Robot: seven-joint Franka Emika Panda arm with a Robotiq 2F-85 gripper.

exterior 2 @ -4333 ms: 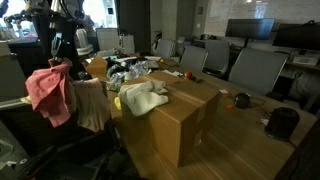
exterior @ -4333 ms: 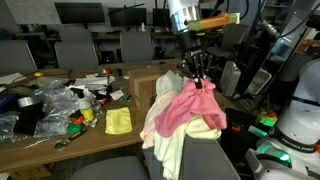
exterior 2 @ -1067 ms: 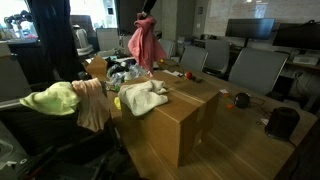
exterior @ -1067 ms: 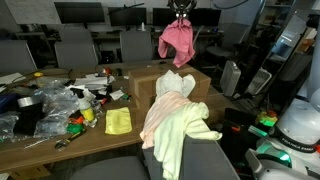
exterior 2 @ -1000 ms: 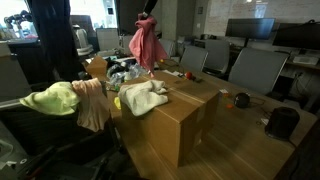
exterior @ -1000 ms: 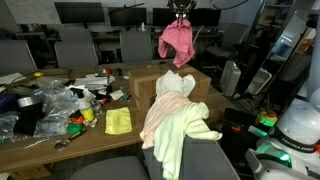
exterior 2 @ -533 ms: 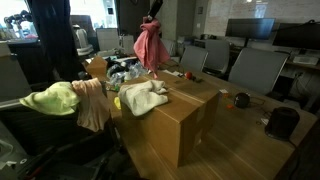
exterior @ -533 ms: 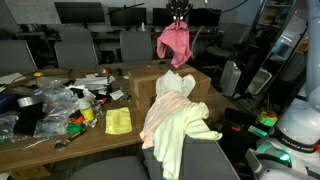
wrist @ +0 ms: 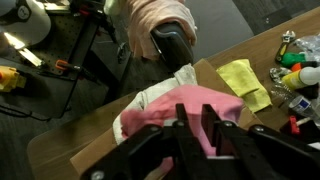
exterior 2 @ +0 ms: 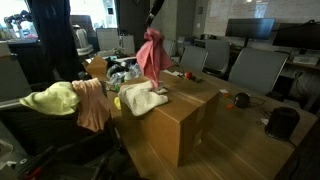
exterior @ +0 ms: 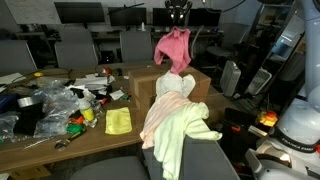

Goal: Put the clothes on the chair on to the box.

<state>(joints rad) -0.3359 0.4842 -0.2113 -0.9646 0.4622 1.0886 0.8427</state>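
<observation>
The pincer (wrist: 197, 132) enters the wrist view from the bottom edge, with its two dark fingers (wrist: 215, 125) straddling the top of a pink garment (wrist: 170, 112). They are starting to open to let the fabric go. In both exterior views the pink garment hangs as a loose bundle close under the pincer, in the upper middle of the frame, with its lower end reaching down to the box.

Below it is the brown cardboard box (exterior 2: 180, 118). A white garment (exterior 2: 143, 97) lies crumpled on the left part of the lid, reaching the lid's left edge. The lid to the right is bare out to its near corner.

A pale yellow-green garment (exterior: 182, 132) and a peach one (exterior: 160, 112) drape over the back of the grey office chair (exterior: 208, 162) at lower centre, just in front of the box.

Left of the box, the wooden surface (exterior: 100, 142) carries a flat yellow cloth (exterior: 118, 121) and crumpled plastic bags (exterior: 50, 105), and small tools lie near its near edge.
</observation>
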